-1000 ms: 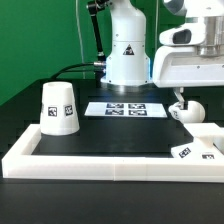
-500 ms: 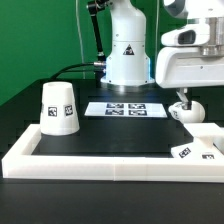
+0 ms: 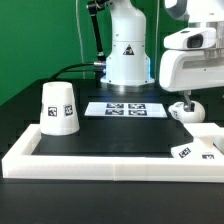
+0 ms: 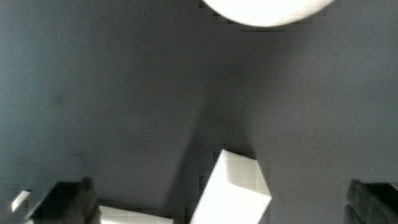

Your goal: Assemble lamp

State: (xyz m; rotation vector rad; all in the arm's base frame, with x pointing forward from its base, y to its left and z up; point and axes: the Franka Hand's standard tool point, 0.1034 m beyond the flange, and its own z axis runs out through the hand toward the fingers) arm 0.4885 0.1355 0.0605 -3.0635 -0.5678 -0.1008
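The rounded white bulb (image 3: 190, 111) lies on the black table at the exterior view's right. My gripper (image 3: 183, 101) hangs in front of it, open and empty. In the wrist view the bulb (image 4: 267, 10) sits at the picture's edge, ahead of the jaws and not between them. The two dark fingers (image 4: 68, 202) stand wide apart. A white slab corner (image 4: 240, 190), apparently the flat square base, shows between them lower down. The base (image 3: 203, 140) with its tag lies in front of the bulb. The tapered shade (image 3: 58, 107) stands upright at the exterior view's left.
The marker board (image 3: 125, 109) lies flat in front of the robot's white pedestal (image 3: 127, 55). A long white border rail (image 3: 100, 162) runs along the table's front and turns back along the exterior view's left side.
The gripper has shifted a little toward the exterior view's right. The parts have not moved.
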